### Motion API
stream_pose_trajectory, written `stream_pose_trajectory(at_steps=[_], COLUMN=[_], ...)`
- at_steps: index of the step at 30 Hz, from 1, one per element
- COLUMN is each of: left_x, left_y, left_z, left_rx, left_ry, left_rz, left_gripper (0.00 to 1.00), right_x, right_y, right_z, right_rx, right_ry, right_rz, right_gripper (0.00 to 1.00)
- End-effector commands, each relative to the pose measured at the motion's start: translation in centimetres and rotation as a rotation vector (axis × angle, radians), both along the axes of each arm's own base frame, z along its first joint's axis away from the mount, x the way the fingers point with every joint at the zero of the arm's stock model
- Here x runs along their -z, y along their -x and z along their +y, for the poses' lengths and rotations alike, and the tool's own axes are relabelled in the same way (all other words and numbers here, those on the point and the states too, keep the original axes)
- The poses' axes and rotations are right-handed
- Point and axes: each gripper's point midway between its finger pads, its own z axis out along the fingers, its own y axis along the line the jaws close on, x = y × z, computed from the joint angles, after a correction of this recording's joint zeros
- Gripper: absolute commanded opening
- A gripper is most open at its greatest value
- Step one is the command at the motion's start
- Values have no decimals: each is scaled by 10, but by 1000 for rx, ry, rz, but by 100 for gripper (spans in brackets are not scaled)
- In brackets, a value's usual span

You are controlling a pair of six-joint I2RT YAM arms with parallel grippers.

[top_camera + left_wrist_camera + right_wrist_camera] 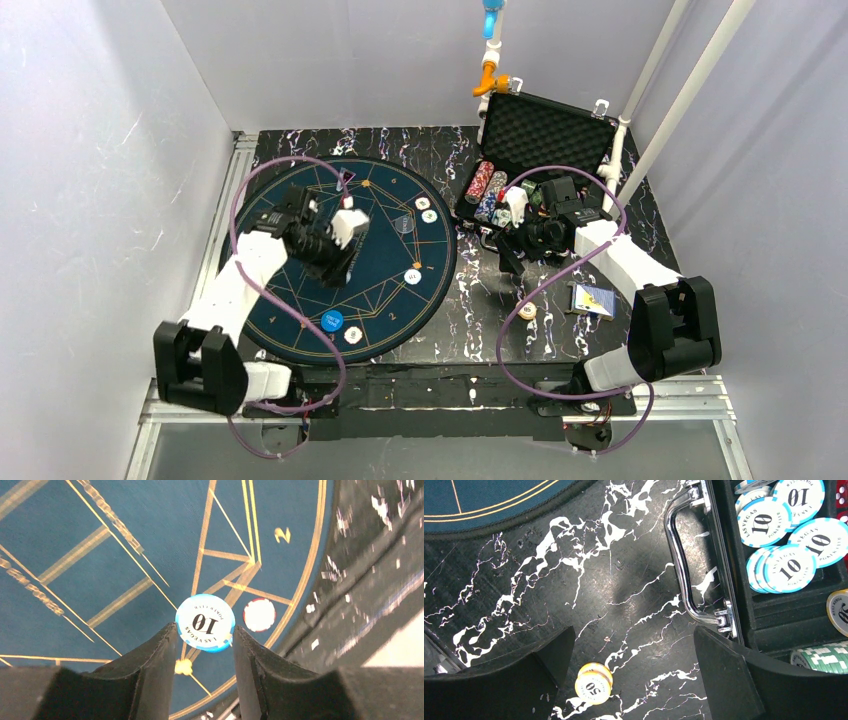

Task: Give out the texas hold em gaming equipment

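Note:
My left gripper (336, 262) hangs over the round blue mat (300, 300). In the left wrist view it (204, 630) is shut on a light-blue "10" chip (205, 622), held by its edges at the fingertips. A red-edged white chip (259, 614) lies on the mat below, near the gold rim line. My right gripper (512, 248) is open and empty over the black marbled table, beside the case. In the right wrist view it (634, 635) hovers above two stacked yellow "50" chips (594, 683), close to its left finger. Several "10" chips (791, 567) lie in the case.
The open black case (545, 135) stands at the back right, with chip rows (488, 188) and a chrome handle (681, 565). A blue button disc (331, 320) and white chips (411, 277) lie on the mat. Playing cards (592, 298) and an orange chip (527, 311) lie on the table.

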Motion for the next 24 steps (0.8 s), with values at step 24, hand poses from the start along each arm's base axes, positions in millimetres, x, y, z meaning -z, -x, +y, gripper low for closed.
stream_pose_trajectory(at_steps=[24], left_x=[77], left_y=[141], left_z=[51], left_rx=[342], left_ry=[-155], left_rz=[244], left_gripper=[17], right_x=[-5], right_y=[-7], right_z=[3], right_rx=[-12], right_ry=[-14], right_rz=[-16], right_gripper=[98])
